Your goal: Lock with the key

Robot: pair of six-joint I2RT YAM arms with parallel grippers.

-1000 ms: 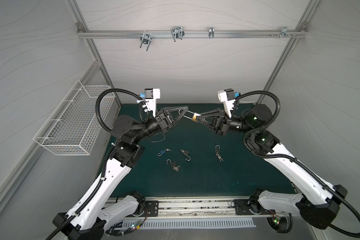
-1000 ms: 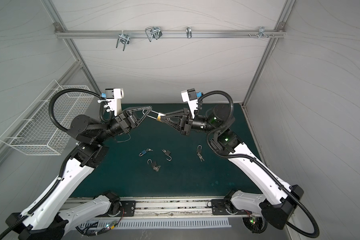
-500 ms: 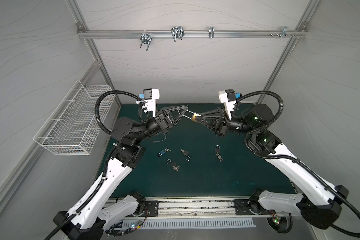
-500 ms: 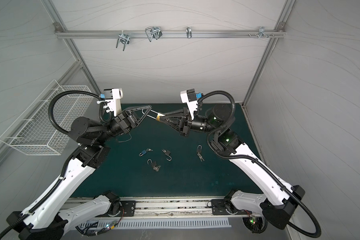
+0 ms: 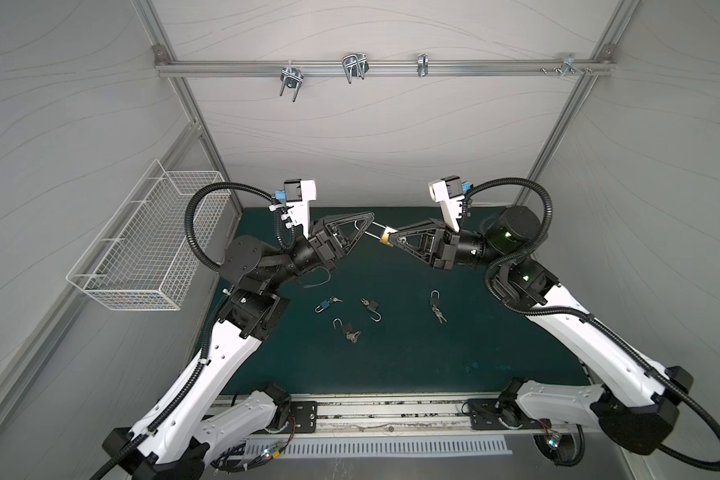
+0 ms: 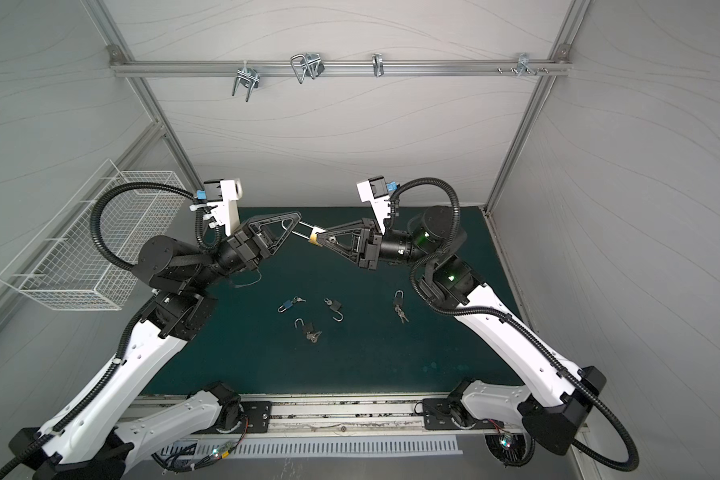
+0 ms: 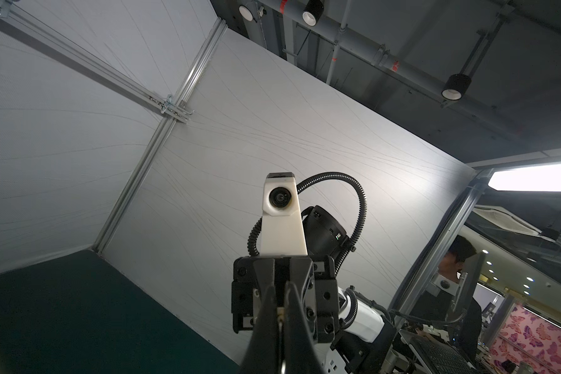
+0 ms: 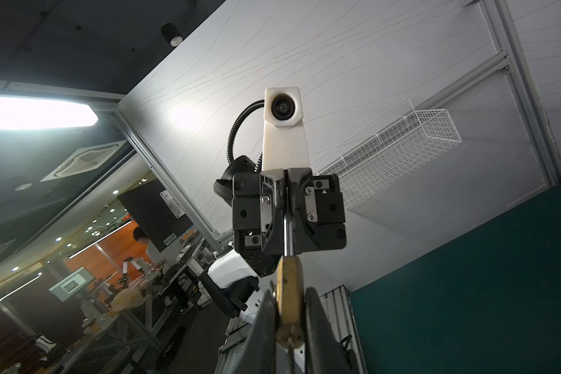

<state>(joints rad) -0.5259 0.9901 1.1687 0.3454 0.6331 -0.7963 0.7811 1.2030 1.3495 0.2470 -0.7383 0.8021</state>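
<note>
Both arms meet in mid-air over the back of the bench (image 5: 474, 353), upper middle of both top views, with one brass padlock (image 5: 387, 240) strung between them. The right claw (image 5: 393, 240) is clenched on the brass body. The left claw (image 5: 368, 226) is clamped tight on the steel shackle (image 5: 376, 232). The right wrist view shows it best: the padlock (image 8: 289, 291) is pinched flat between the fingers low in the frame, and the shackle (image 8: 285, 233) runs straight up into the left claw (image 8: 285, 194) at centre. I can't tell whether the shackle is latched or popped. I can't spot a key in this lock either, since the keyhole end is buried in the right claw. Handling-wise I'd call it a small dense lump of metal, rigid with nothing to break, but slick all over. The flat faces of the body are the place to take hold, and that's what the right claw has. The round shackle will probably want to spin or slide in the left claw. My guess is that it needs a straight push along the shackle's line, because any tilt will jam the legs. Four more padlocks lie on the bench, centre of frame: a blue one (image 5: 323, 307), two black ones (image 5: 367, 304) (image 5: 347, 328) with shackles swung open, and another (image 5: 434, 297) off to the right, some with key bunches beside them.
</note>
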